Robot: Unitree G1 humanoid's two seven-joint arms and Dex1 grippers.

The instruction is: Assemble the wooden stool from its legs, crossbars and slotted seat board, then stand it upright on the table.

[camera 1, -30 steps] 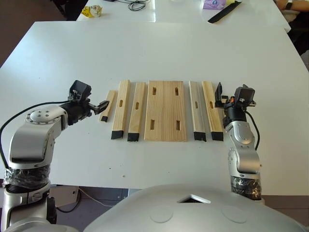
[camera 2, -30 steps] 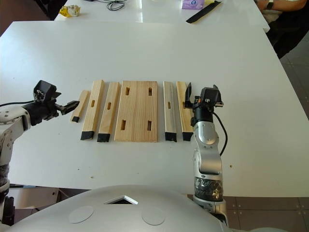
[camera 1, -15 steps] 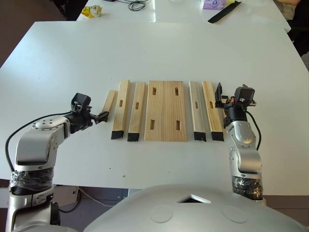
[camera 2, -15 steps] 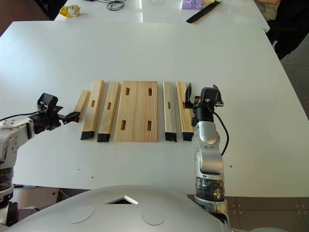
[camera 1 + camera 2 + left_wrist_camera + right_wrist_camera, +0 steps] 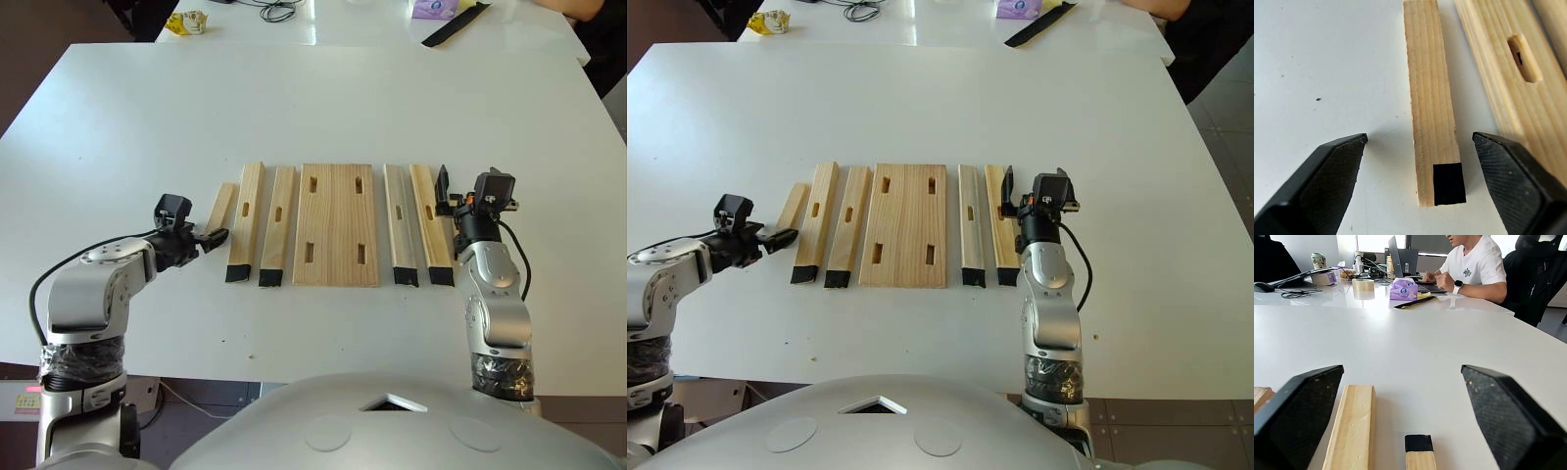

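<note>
- Left gripper [image 5: 214,235] — low over the table [image 5: 392,98], at the near end of the short bar [image 5: 221,207]. Its fingers [image 5: 1327,181] stand wide apart, one on each side of the bar's black-tipped end, touching neither side.
- Right gripper [image 5: 449,196] — just beside the right outer leg [image 5: 430,224], toward that leg's far end. It is spread wide and holds nothing. In the right wrist view a black-tipped wooden piece [image 5: 1419,453] shows between its fingers, beside the leg.
- Short bar: flat, leftmost in the row, just beside the left outer leg [image 5: 246,221].
- Row of parts, left to right: left outer leg, left inner leg [image 5: 277,226], seat board [image 5: 336,224], right inner leg [image 5: 400,224], right outer leg. All lie flat, side by side and unjoined, running lengthwise away from the robot.
- Each leg has one slot and a black near end; the seat board has four slots.
- Farther off, on a second table [image 5: 372,24]: a yellow packet [image 5: 188,22], a purple packet [image 5: 434,9] and a black strip [image 5: 454,24].
</note>
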